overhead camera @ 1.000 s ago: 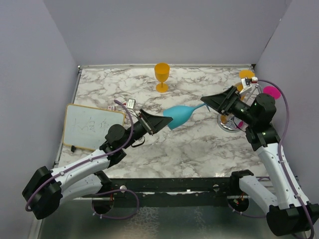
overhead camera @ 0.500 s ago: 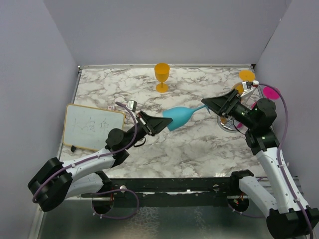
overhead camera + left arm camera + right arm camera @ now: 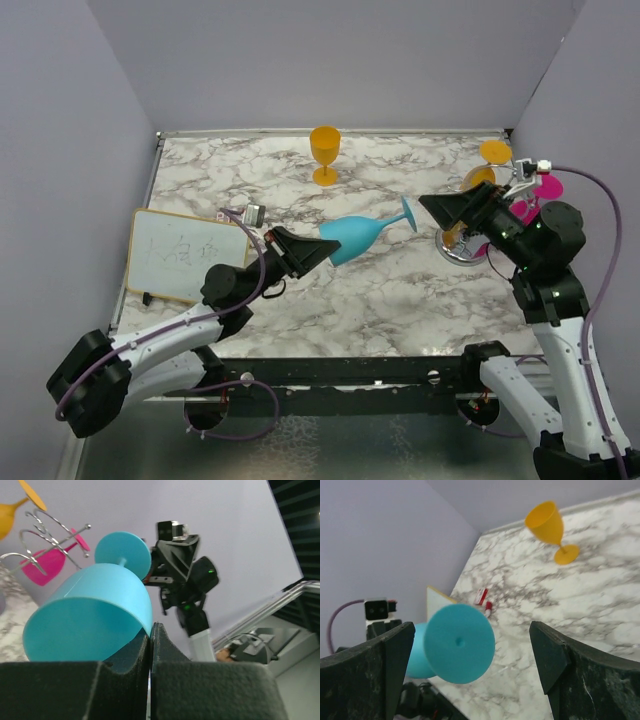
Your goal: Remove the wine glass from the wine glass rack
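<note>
Wine glass (image 3: 352,236), turquoise, is held clear of the rack. It lies on its side in the air above the middle of the bench (image 3: 400,295), with its foot pointed right. At the far left, a whiteboard (image 3: 185,255) is laid close to the left wall. The rim of the bowl is pinched between the fingers of the left gripper (image 3: 318,250), which are drawn narrow on the glass wall. Bare marble is seen beneath the glass and toward the near edge. An orange goblet (image 3: 324,152) is stood upright by the rear wall, well apart from the held glass. The right gripper (image 3: 428,205) is placed just beside the round foot with its fingers spread wide. From the wrist view the foot is seen between them, touched by neither. Behind that gripper the wine glass rack (image 3: 455,252) is stood near the right wall. An orange glass (image 3: 492,152) and a pink glass (image 3: 545,186) are hung on its wire arms, and little room is left between rack and wall.
</note>
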